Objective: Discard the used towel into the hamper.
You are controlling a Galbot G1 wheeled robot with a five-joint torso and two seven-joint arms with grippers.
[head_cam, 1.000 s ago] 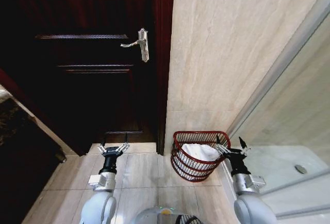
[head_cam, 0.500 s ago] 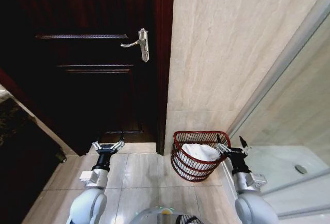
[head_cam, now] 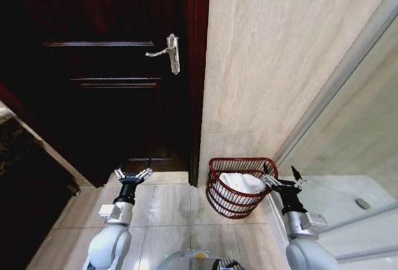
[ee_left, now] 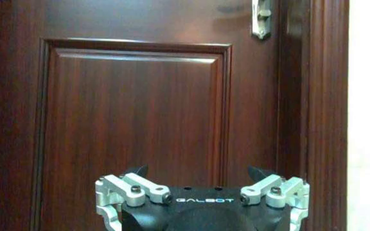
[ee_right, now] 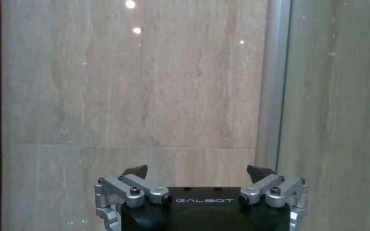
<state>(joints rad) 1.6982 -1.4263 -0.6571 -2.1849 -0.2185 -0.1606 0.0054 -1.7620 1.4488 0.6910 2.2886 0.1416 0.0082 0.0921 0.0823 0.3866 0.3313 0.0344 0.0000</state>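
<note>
Basically, towel's in, both claws empty.
Towel (head_cam: pixel 239 183): white, lying inside the hamper, just left of the right claw.
Hamper (head_cam: pixel 219 198): on floor by the wall, touching or nearly touching the right claw.
Right claw (head_cam: pixel 283 180): spread wide, holds nothing.
Left claw (head_cam: pixel 133 175): wide, empty, facing the door (head_cam: pixel 99 65), hamper well off to its right.
Step, my guess: release done; lift right claw straight up, don't snag rim wires.
Writing: "GALBOT" on both claw bodies.

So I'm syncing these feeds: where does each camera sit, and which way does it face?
Head view: high on the robot, looking forward and down at the hamper with a white towel inside; both arms show, left gripper and right gripper open.
Left wrist view: behind the left gripper, facing the door.
Right wrist view: behind the right gripper, facing the tiled wall.
Head and left wrist views share the door handle.
</note>
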